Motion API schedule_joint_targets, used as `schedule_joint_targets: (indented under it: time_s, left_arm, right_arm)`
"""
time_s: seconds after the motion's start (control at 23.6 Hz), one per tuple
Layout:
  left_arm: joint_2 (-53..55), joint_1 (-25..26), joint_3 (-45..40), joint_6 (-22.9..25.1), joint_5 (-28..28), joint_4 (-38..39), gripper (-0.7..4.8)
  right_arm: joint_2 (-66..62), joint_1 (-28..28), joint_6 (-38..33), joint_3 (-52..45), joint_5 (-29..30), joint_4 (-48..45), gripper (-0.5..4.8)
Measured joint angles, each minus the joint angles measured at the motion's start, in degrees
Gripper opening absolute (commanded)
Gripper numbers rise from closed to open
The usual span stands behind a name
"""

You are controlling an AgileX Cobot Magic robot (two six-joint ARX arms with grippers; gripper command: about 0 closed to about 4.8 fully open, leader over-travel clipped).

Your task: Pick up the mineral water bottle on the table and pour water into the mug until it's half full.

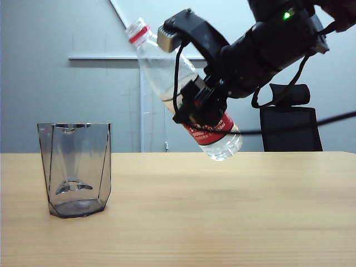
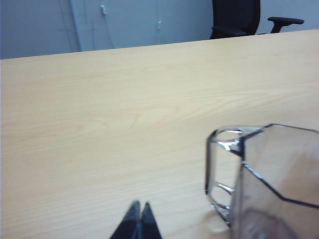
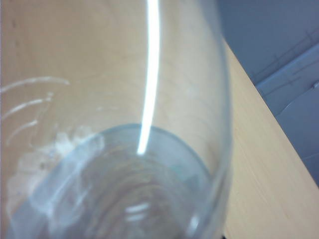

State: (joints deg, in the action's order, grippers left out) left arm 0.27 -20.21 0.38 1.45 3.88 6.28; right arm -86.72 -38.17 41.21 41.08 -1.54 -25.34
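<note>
I held the mineral water bottle (image 1: 183,94) in my right gripper (image 1: 192,72) above the table (image 1: 222,211), uncapped, tilted with its red-ringed neck up-left toward the mug (image 1: 75,169). The mug stood upright on the table, well apart from it.

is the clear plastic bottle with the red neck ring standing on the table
No, the right hand holds the clear plastic bottle tilted in the air above the light wooden table.

bare table (image 1: 222,211) right of mug (image 1: 75,169), bottle (image 1: 189,94) overhead
</note>
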Motion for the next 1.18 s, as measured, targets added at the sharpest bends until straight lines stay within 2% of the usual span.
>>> schedule_joint_targets:
  time_s: [0.17, 0.38, 0.63, 1.02, 1.18]
  left_arm:
    - [-0.02, -0.02, 0.0, 0.0, 0.07, -0.02, -0.02]
    - [-0.02, -0.07, 0.0, 0.0, 0.02, -0.02, -0.02]
    - [-0.02, -0.31, 0.0, 0.0, 0.02, -0.02, -0.02]
    - [-0.04, -7.78, 0.0, 0.0, 0.02, -0.02, -0.02]
    - [-0.04, -9.55, 0.0, 0.0, 0.0, -0.02, -0.02]
  right_arm:
    - [-1.18, -2.12, 4.85, -0.02, -0.44, 0.48, 2.6]
    - [-1.27, -3.89, 7.21, -0.02, -1.75, 0.35, 2.6]
    - [-2.99, -3.82, 12.17, 1.05, -3.65, -1.7, 2.6]
    - [-5.66, -4.63, 18.69, 4.83, -4.81, -1.6, 2.61]
    - [-5.79, -4.55, 21.94, 4.94, -5.4, -1.68, 2.61]
